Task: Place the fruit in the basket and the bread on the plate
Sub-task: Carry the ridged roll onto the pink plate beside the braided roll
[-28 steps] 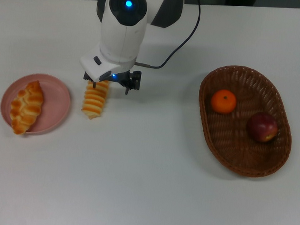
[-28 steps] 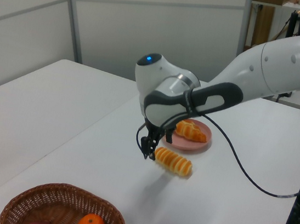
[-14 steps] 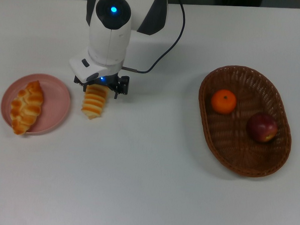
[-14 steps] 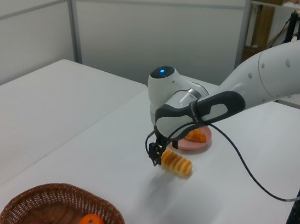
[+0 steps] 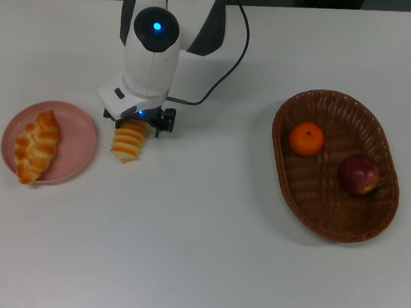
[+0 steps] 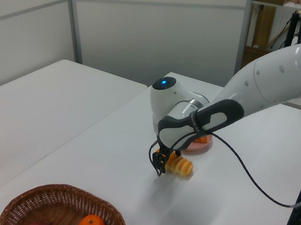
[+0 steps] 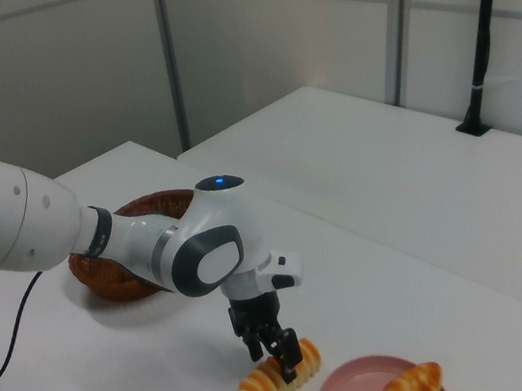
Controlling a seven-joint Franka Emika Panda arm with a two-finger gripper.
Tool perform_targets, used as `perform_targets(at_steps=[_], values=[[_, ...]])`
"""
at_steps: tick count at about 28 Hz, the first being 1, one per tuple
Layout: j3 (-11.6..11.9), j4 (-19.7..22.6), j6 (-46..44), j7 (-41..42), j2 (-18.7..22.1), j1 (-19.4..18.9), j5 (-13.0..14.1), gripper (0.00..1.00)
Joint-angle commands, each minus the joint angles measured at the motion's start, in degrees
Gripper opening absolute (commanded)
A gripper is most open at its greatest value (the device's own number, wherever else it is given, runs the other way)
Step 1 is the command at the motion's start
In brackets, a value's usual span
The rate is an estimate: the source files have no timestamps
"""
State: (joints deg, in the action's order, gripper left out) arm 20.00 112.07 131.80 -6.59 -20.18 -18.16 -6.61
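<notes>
Since half a second ago the gripper has sunk lower over the ridged loaf, its fingers apart and now straddling the loaf's 12 o'clock end in the top view; a second ago it hung higher and further toward 3 o'clock. The loaf has not moved: it lies on the tabletop just beside the pink plate, at its 3 o'clock. The braided loaf lies on that plate. The mandarin and apple sit in the basket, unchanged.
</notes>
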Motion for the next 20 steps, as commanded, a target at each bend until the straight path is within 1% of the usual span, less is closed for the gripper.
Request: perform_targets(at_steps=[1, 2, 9, 14, 16, 17, 20], values=[[0.65, 1.22, 1.79, 1.32, 0.58, 0.49, -0.68, 0.09], [0.65, 1.13, 1.79, 1.23, 0.67, 0.76, -0.68, 0.0], [0.65, 0.25, 1.62, 1.23, 2.07, 2.16, -0.07, 0.0], [0.74, -1.94, 0.13, 1.05, 4.79, 3.48, 0.2, 0.0], [0.92, -2.99, -1.1, 1.05, 5.15, 3.57, 0.2, 0.0], [1.79, -4.31, -2.5, 1.14, 5.24, 3.66, 0.28, 0.0], [3.11, -5.98, -3.83, 1.93, 5.24, 3.75, 0.37, 0.0]])
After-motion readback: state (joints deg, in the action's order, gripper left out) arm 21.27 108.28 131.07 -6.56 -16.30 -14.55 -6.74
